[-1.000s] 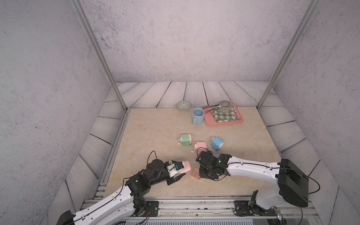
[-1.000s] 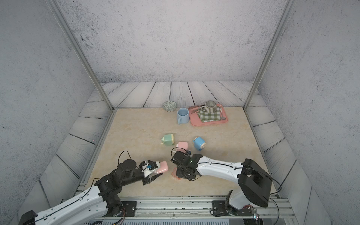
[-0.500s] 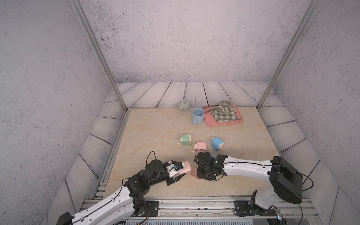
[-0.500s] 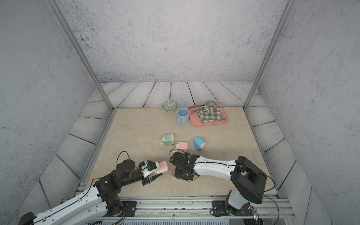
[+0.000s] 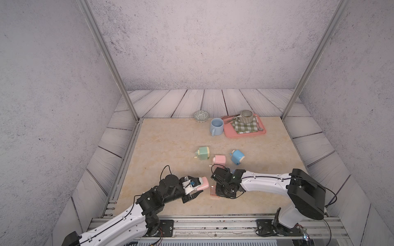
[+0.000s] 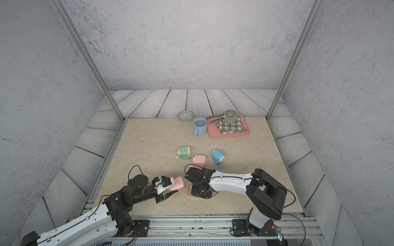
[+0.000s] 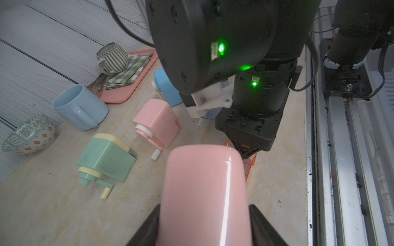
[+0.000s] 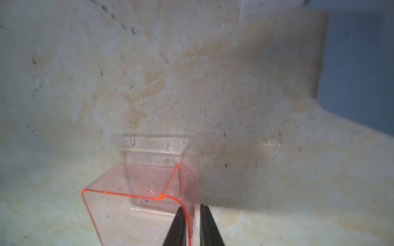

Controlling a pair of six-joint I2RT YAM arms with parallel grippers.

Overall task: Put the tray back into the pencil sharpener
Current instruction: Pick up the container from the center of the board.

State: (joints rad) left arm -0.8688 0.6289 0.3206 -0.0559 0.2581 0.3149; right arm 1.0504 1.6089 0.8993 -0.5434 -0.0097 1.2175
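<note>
- Tray [image 8: 138, 202], clear pink, sits on the counter [image 5: 170, 138]; the right gripper [image 8: 191, 206] is pinched on one tray wall, a finger on each side.
- Sharpener [image 7: 204, 187], pink, is clamped in the left gripper [image 7: 204, 215], raised just beside the tray.
- Beyond the tray lie a green sharpener [image 5: 203, 153], a second pink sharpener [image 5: 219, 159] and a blue sharpener [image 5: 237, 157]; a mug [image 5: 216, 126] stands farther off.

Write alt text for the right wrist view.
A clear pink tray with bright orange edges stands on a speckled beige table, and the two black fingers of the right gripper straddle one of its walls, close together. A blurred blue shape sits at the frame's edge.
</note>
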